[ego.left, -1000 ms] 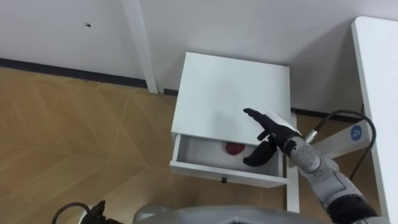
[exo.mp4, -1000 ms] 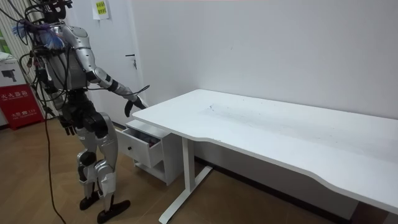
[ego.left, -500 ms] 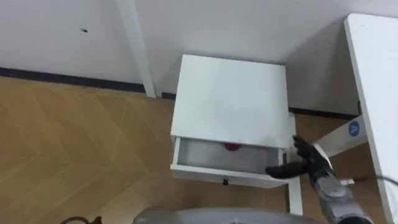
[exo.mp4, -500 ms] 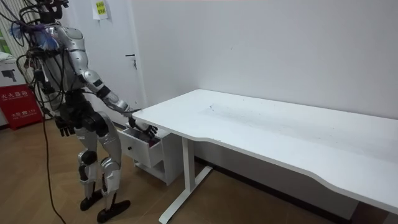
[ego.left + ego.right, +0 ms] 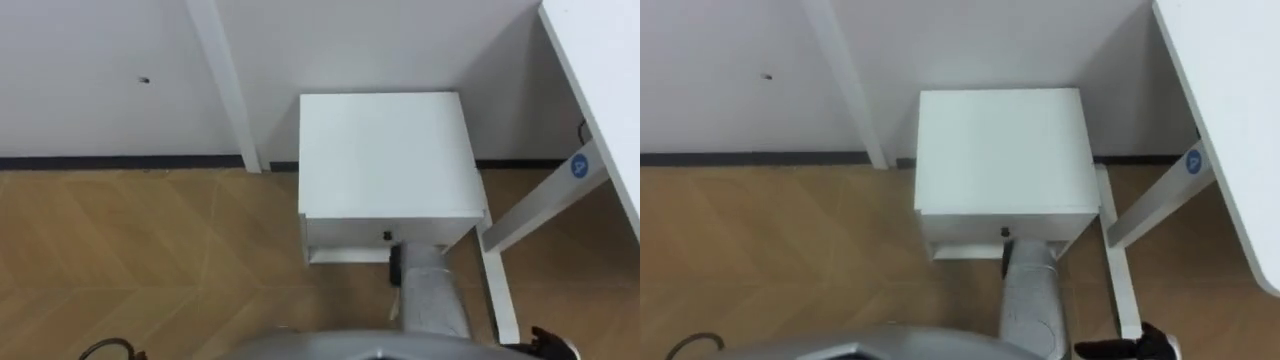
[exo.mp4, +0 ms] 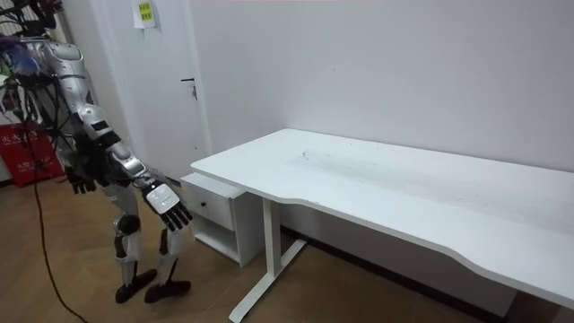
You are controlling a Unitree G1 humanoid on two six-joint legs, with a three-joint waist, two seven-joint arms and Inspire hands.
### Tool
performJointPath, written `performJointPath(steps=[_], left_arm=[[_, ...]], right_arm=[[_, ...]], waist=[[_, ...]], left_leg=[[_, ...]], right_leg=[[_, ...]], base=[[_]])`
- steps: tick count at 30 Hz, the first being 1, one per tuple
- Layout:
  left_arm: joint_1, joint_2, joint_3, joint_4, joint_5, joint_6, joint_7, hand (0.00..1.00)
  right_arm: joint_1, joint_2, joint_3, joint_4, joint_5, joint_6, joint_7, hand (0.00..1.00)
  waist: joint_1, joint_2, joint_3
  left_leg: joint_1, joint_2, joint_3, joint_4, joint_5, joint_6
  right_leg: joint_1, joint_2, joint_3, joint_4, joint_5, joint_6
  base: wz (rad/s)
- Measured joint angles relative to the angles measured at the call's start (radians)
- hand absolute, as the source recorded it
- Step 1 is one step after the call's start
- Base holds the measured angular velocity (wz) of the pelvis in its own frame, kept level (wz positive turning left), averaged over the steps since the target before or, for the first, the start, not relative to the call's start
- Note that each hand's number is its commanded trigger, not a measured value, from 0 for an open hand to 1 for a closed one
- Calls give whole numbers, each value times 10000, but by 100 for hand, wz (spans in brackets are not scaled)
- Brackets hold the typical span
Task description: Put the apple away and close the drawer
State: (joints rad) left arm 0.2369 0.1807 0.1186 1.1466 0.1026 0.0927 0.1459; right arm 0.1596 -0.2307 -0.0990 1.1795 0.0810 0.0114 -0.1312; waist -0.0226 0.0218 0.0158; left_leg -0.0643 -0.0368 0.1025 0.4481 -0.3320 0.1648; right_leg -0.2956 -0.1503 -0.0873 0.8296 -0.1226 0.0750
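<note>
1. Right hand [image 6: 170, 211] hangs low, just in front of the drawer [image 5: 350, 232], fingers spread apart and holding nothing; a second ago it was reaching over the open drawer
2. Left hand [image 6: 81, 184] hangs by the robot's hip, at the room view's left; whether it is open or closed cannot be told
3. Since half a second ago the drawer has gone from standing open, with the red apple lying inside, to sitting flush in the small white cabinet [image 5: 385, 150]
4. With the front shut the apple is hidden, and it is judged to be inside the drawer, so both parts of the task look done
5. Around the robot, the cabinet stands on a wooden floor [image 5: 150, 250] against a white wall, just left of a long white desk [image 6: 377, 179], with a white door [image 6: 170, 81] farther left
</note>
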Motion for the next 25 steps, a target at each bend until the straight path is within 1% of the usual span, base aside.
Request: performJointPath(steps=[1, 2, 3, 4, 5, 7, 8, 9, 10, 11, 12, 13, 14, 15, 16, 19, 20, 22, 23, 25], left_arm=[[-9, -11, -2, -118, -2, 103, 10, 0], [-42, -10, 7, -157, -19, 109, 36, 0], [-87, 4, 59, -290, -39, 99, 93, 0], [-158, 19, 77, -338, -55, 62, 235, 0], [-188, 15, 74, -378, -115, -46, 346, 0], [-174, -50, 73, -377, -123, -141, 399, 0], [-254, -82, 70, -378, -125, -162, 398, 0], [-296, -92, 70, -381, -126, -189, 397, 0], [-361, -108, 69, -397, -132, -291, 396, 0], [-380, -112, 73, -416, -129, -327, 393, 0], [-394, -116, 76, -479, -118, -336, 380, 0], [-410, -131, 126, -520, -112, -337, 369, 0], [-411, -148, 189, -532, -115, -337, 365, 0], [-425, -169, 283, -540, -113, -337, 348, 0], [-421, -170, 370, -534, -108, -338, 341, 0], [-376, -171, 534, -491, -110, -342, 341, 0], [-376, -169, 580, -411, -111, -342, 342, 0], [-400, -191, 667, -242, -112, -344, 340, 0], [-397, -211, 711, -193, -109, -343, 330, 0], [-389, -221, 754, -46, -107, -344, 288, 0]], right_arm=[[-17, 28, 7, 0, 123, -4, 102, 0], [-42, 62, 6, 2, 216, -9, 148, 0], [-166, 173, 6, 47, 326, -30, 228, 0], [-258, 278, 8, 262, 323, -116, 329, 0], [-419, 343, 8, 379, 322, -128, 456, 0], [-625, 398, 9, 514, 324, -197, 596, 0], [-669, 418, 8, 581, 322, -258, 652, 0], [-691, 418, 7, 630, 321, -274, 697, 0], [-706, 422, 7, 720, 322, -266, 778, 0], [-699, 423, -1, 750, 321, -254, 824, 0], [-692, 427, -9, 850, 322, -229, 913, 0], [-695, 431, -20, 965, 322, -215, 970, 0], [-691, 431, -20, 997, 325, -205, 999, 0], [-593, 432, -20, 1023, 321, -206, 1018, 0], [-519, 433, -20, 1057, 317, -207, 1028, 0], [-375, 433, -21, 1088, 319, -213, 1096, 0], [-362, 440, -21, 1122, 314, -210, 1132, 0], [-333, 440, -28, 1169, 312, -210, 1135, 0], [-327, 440, -48, 1176, 311, -210, 1138, 0], [-357, 447, -144, 1333, 317, -232, 1157, 0]], waist=[[234, -103, -32], [321, -186, -56], [444, -363, -76], [514, -547, -100], [599, -712, -98], [602, -765, -128], [558, -754, -124], [559, -742, -132], [553, -714, -142], [546, -700, -136], [540, -680, -141], [534, -706, -153], [534, -681, -141], [529, -691, -151], [535, -689, -127], [545, -690, -109], [544, -645, -65], [536, -664, -86], [533, -661, -73], [529, -644, -75]], left_leg=[[83, 0, 16, -240, 111, -54], [116, -4, 30, -407, 188, -82], [201, -9, 42, -783, 355, -151], [284, -13, 75, -1077, 478, -212], [387, -8, 185, -1257, 512, -261], [481, 40, 302, -1434, 506, -337], [554, 58, 311, -1515, 501, -382], [579, 65, 319, -1576, 506, -406], [634, 81, 320, -1687, 539, -460], [677, 83, 320, -1758, 561, -489], [712, 88, 318, -1831, 584, -519], [750, 87, 327, -1877, 596, -540], [764, 86, 325, -1915, 611, -564], [787, 88, 321, -1934, 619, -575], [864, 86, 321, -1976, 621, -579], [1076, 86, 324, -2245, 662, -643], [1117, 86, 325, -2297, 665, -648], [1144, 86, 324, -2311, 665, -648], [1147, 86, 322, -2328, 665, -648], [1172, 85, 322, -2327, 665, -648]], right_leg=[[1071, 175, -288, -1889, -67, 42], [1512, 244, -409, -2766, -212, 45], [2178, 357, -602, -4264, -205, 31], [2619, 495, -622, -5276, -111, -2], [2912, 604, -588, -5908, -76, 10], [3215, 703, -535, -6435, -9, 44], [3336, 742, -539, -6604, -7, 44], [3355, 757, -532, -6631, -8, 46], [3341, 783, -532, -6636, -10, 45], [3339, 792, -534, -6651, -11, 44], [3358, 810, -541, -6734, -12, 43], [3382, 819, -529, -6822, -29, 26], [3382, 821, -536, -6831, -35, 18], [3393, 827, -533, -6857, -46, 10], [3484, 831, -534, -6958, -58, 7], [3568, 844, -536, -6972, -96, -23], [3631, 849, -539, -6980, -119, -24], [3656, 851, -539, -6977, -138, -29], [3656, 854, -535, -6977, -139, -29], [3680, 855, -529, -6975, -139, -29]], base=[[-13], [-17], [-10], [-17], [-17], [-22], [-13], [-5], [-5], [-4], [-7], [-6], [-5], [-3], [-7], [-4], [0], [0], [0], [0]])
